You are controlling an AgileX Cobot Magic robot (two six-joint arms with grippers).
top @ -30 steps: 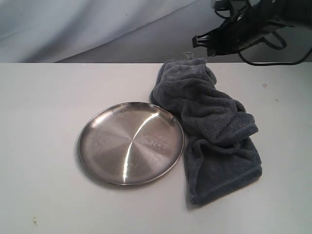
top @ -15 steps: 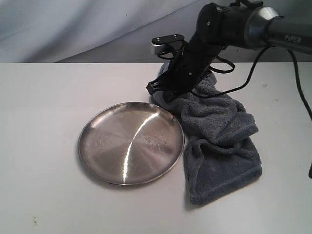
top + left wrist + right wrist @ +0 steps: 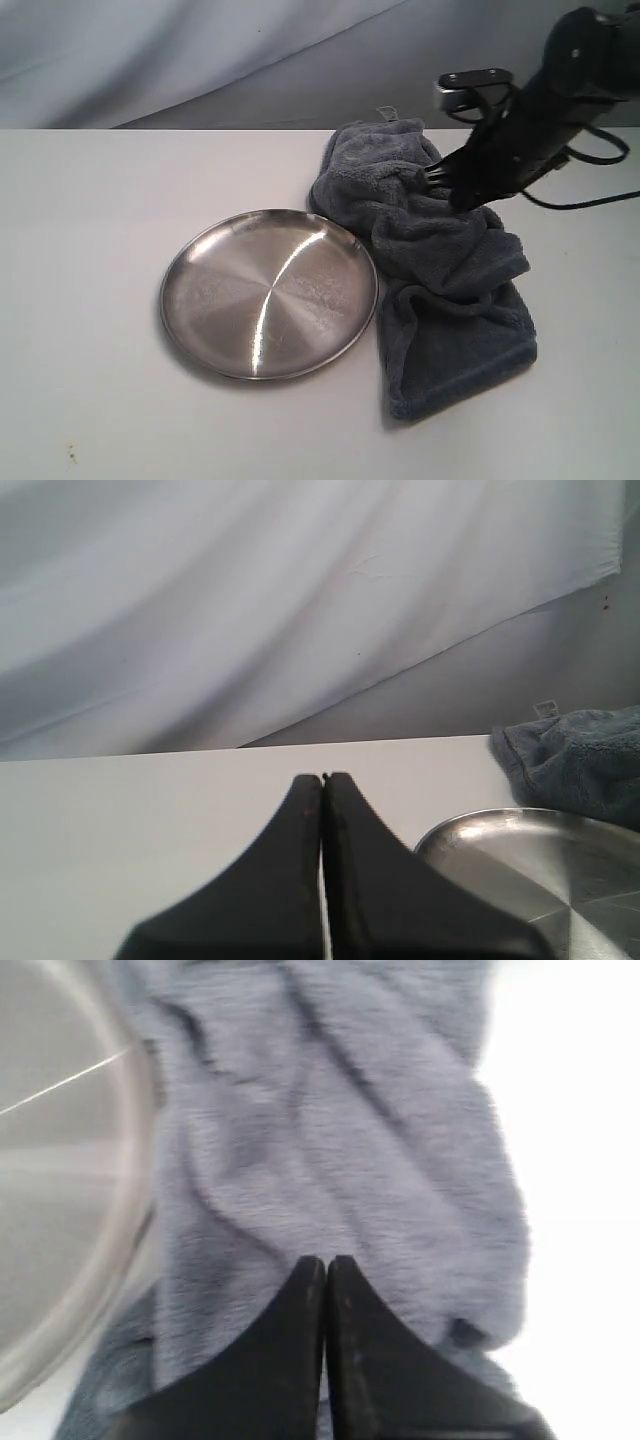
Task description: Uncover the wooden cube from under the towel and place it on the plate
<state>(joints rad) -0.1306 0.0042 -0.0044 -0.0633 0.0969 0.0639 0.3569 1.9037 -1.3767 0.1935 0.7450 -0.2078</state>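
The blue-grey towel (image 3: 440,270) lies bunched on the white table (image 3: 90,250), right of the steel plate (image 3: 268,292) and touching its rim. No wooden cube shows in any view. My right gripper (image 3: 440,178) hangs over the towel's far half, shut with nothing between its fingers; in its own view the gripper (image 3: 326,1260) points at the towel (image 3: 340,1130) with the plate's rim (image 3: 135,1250) beside it. My left gripper (image 3: 322,777) is shut and empty above bare table, and is out of the exterior view. The plate (image 3: 540,870) and a towel corner (image 3: 575,755) show beside it.
A pale draped backdrop (image 3: 200,50) stands behind the table's far edge. A small loop tag (image 3: 388,113) sticks out at the towel's far end. A black cable (image 3: 600,190) trails from the right arm over the table's right side.
The right arm swung in from the upper right to the towel's far left edge by the plate, then moved back right to hover over the towel's far half. Towel and plate have not moved.
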